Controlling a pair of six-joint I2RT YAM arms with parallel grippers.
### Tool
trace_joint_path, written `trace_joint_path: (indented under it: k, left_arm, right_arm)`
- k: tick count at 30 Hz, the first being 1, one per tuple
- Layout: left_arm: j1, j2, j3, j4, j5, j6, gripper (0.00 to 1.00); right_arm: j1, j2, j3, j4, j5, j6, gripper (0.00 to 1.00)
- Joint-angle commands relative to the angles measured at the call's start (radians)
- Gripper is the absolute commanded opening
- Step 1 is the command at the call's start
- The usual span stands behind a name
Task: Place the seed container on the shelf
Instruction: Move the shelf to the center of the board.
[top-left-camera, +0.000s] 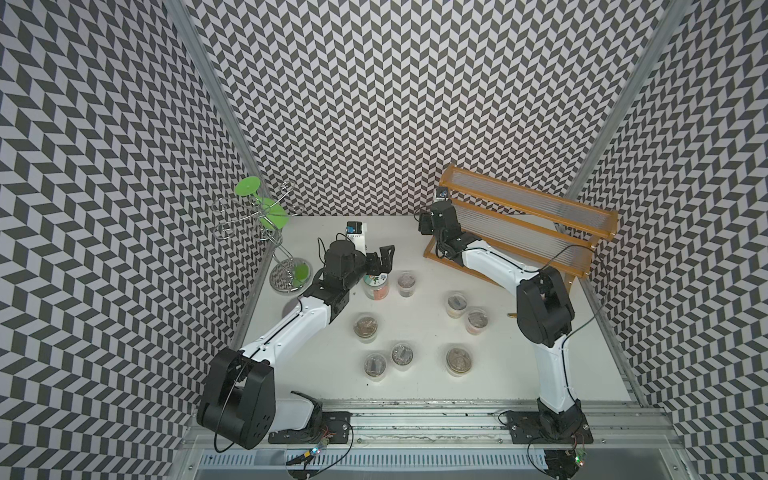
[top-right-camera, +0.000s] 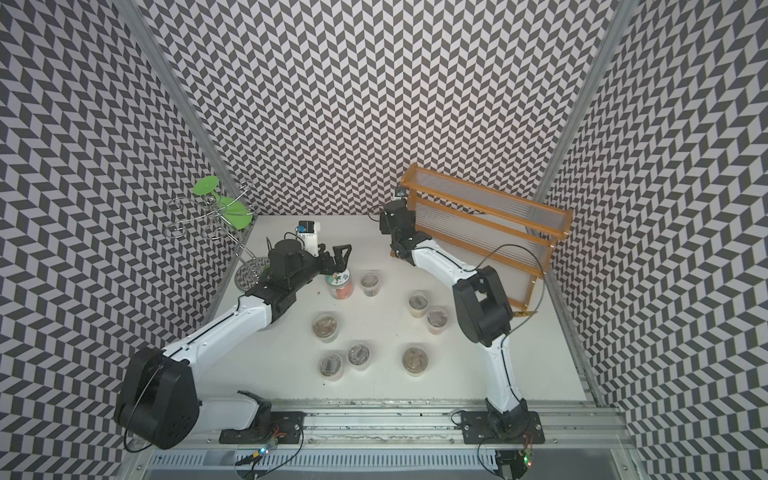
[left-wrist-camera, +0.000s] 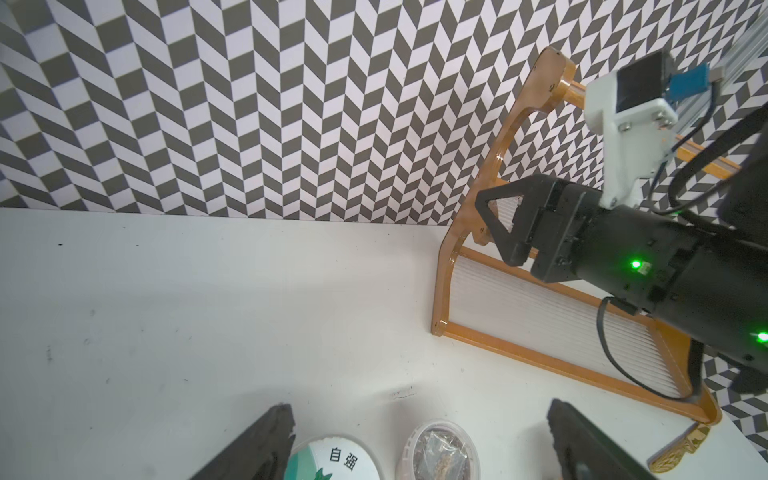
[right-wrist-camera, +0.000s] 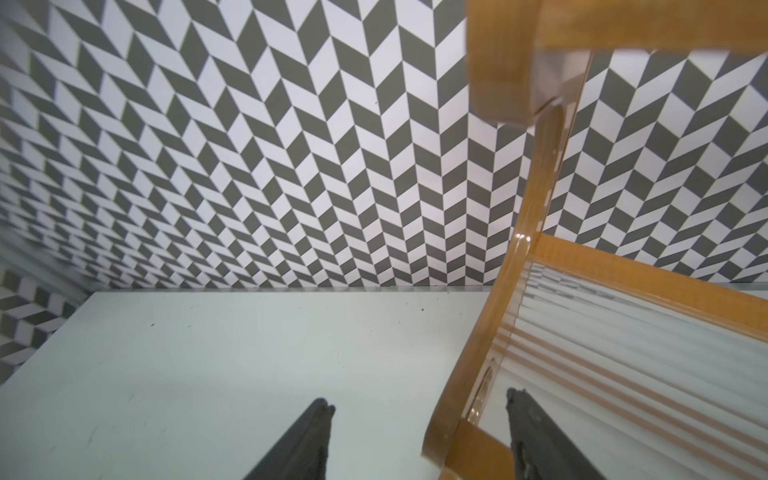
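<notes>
A silver wire stand (top-left-camera: 266, 232) with green discs rises at the tabletop's (top-left-camera: 415, 388) far left corner, as seen in both top views. Just to its right, the left gripper (top-left-camera: 380, 266) hangs over the middle of the tabletop, its jaws spread wide and grasping nothing. In the left wrist view, the two black fingers (left-wrist-camera: 266, 440) bracket a jar with a printed green-and-white lid (left-wrist-camera: 332, 459) and, right beside it, a clear seed container (left-wrist-camera: 440, 453). Both stand upright on the tabletop below the gripper.

In both top views, that seed container (top-left-camera: 406, 284) sits between the printed-lid jar (top-left-camera: 376, 286) and a loose scatter of six similar clear tubs (top-left-camera: 458, 360). These spread toward the tabletop's near edge and right side. All are upright and lidded, and all stand on the tabletop, apart from the shelf.

Further right, the right arm reaches to the left end of the shelf (top-left-camera: 519, 203). This orange-brown stepped rack with clear ribbed tiers stands at an angle in the tabletop's far right corner. The right wrist view shows the right gripper (right-wrist-camera: 419, 401) with its jaws apart, straddling the shelf's curved end panel (right-wrist-camera: 511, 291). One finger is over the bare tabletop and the other over the lowest ribbed tier, and a clear gap separates the outer finger from the panel, so it clamps nothing.
</notes>
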Motion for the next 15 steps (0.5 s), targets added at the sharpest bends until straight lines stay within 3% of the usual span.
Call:
trace_joint_path:
  k: [1,4,15]
  left_arm:
    - [0.000,-0.057,-0.023,-0.040,-0.054,0.012,0.99]
    - [0.001,-0.104,-0.049,-0.041,-0.076,0.010,1.00]
    - [0.004,-0.201,-0.088,-0.069,-0.131,0.008,1.00]
  right_arm:
    - [0.002,0.067,0.082,-0.049,0.086,0.042,0.64]
    - [0.010,0.107,0.134,-0.081,0.102,0.041,0.62]
    - [0.062,0.122,0.158,-0.074,0.132,-0.009,0.31]
